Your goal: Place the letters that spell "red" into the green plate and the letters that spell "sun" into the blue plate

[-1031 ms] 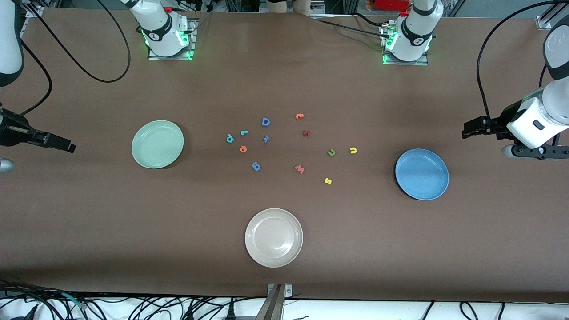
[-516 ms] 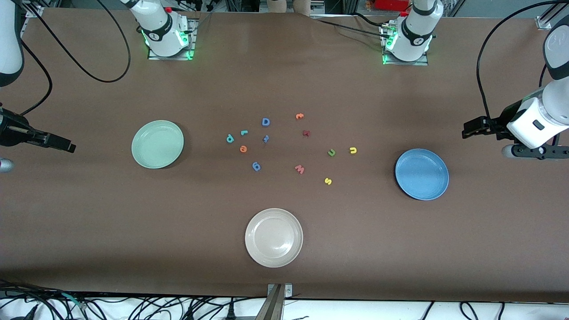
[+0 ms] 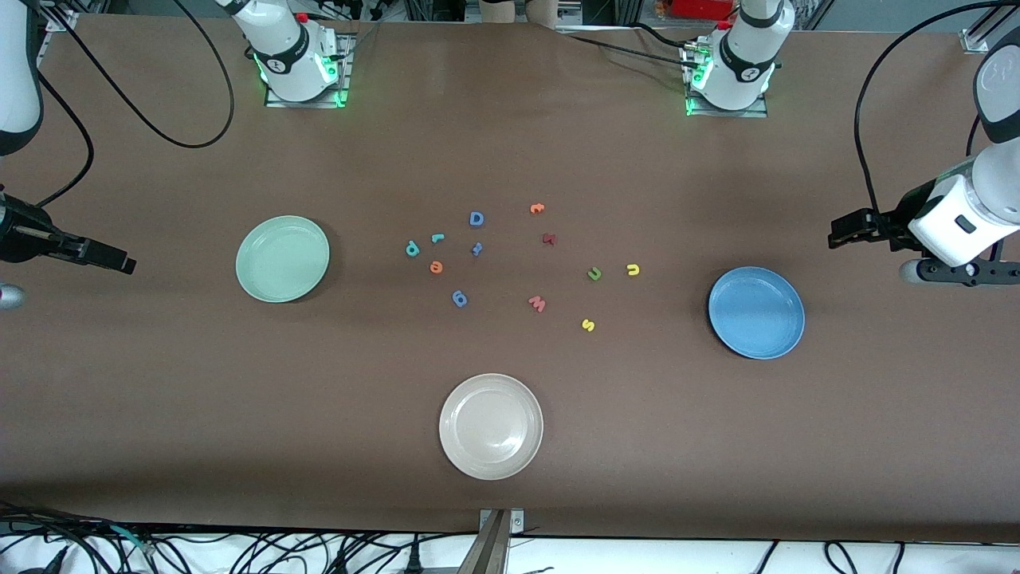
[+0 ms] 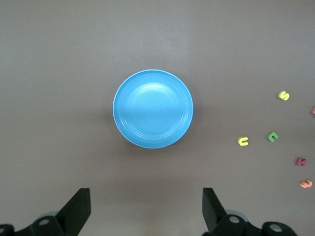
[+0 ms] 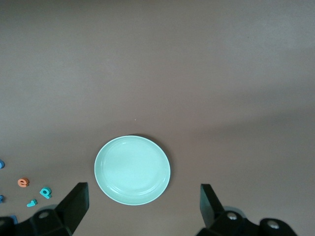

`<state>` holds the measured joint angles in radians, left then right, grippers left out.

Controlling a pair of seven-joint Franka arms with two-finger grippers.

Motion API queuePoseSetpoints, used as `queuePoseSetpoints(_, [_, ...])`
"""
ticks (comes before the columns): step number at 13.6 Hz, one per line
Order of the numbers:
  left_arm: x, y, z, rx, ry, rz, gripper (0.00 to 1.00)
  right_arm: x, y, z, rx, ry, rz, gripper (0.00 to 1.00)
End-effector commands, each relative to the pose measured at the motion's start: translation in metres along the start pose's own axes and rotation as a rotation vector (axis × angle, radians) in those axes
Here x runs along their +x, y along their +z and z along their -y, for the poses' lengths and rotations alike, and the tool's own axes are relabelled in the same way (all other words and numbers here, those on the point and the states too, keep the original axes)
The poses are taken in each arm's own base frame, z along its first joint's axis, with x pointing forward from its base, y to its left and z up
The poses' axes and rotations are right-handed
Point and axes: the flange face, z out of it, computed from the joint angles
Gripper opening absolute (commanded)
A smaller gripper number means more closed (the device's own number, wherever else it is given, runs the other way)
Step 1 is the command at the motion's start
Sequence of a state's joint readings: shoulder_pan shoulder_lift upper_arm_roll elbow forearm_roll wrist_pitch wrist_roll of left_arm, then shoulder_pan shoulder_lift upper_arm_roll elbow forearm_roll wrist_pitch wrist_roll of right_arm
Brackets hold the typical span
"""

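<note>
The green plate [image 3: 282,259] [image 5: 132,170] lies toward the right arm's end of the table, the blue plate [image 3: 756,312] [image 4: 153,108] toward the left arm's end. Between them lie the teal r [image 3: 437,237], orange e [image 3: 436,267] and teal d [image 3: 412,249], closer to the green plate. The green n [image 3: 594,273], yellow u [image 3: 633,269] and yellow s [image 3: 588,324] lie closer to the blue plate. My left gripper [image 3: 838,231] [image 4: 146,211] hangs open and empty over bare table past the blue plate. My right gripper [image 3: 119,261] [image 5: 142,209] hangs open and empty past the green plate.
An off-white plate [image 3: 491,426] sits nearer the front camera, midway along the table. Other letters lie among the task's ones: a blue D [image 3: 476,218], a small blue letter [image 3: 476,249], a blue g [image 3: 460,298], an orange letter [image 3: 537,209], a dark red letter [image 3: 549,238] and a pink w [image 3: 537,303].
</note>
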<state>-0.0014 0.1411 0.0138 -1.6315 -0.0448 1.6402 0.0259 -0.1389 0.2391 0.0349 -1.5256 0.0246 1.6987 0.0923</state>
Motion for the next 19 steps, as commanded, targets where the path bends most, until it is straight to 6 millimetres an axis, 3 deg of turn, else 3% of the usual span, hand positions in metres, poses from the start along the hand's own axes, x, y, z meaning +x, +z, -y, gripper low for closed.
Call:
queuePoseSetpoints(1, [0.002,-0.004,0.002,-0.013,0.017,-0.003,1.00,-0.002,-0.004,0.001,-0.004,0.009,0.004,1.00])
queuePoseSetpoints(6, [0.002,-0.004,0.002,-0.013,0.017,-0.003,1.00,-0.003,-0.004,0.004,-0.004,0.004,0.008,1.00])
queuePoseSetpoints(9, [0.002,-0.004,0.001,-0.013,0.018,-0.003,1.00,-0.007,-0.004,0.026,-0.007,0.018,0.011,1.00])
queuePoseSetpoints(15, [0.002,-0.005,0.002,-0.013,0.017,-0.004,1.00,-0.029,0.004,0.132,-0.021,0.172,0.014,1.00])
queuePoseSetpoints(19, [0.002,-0.004,0.002,-0.013,0.017,-0.003,1.00,-0.045,0.031,0.194,-0.048,0.242,0.051,1.00])
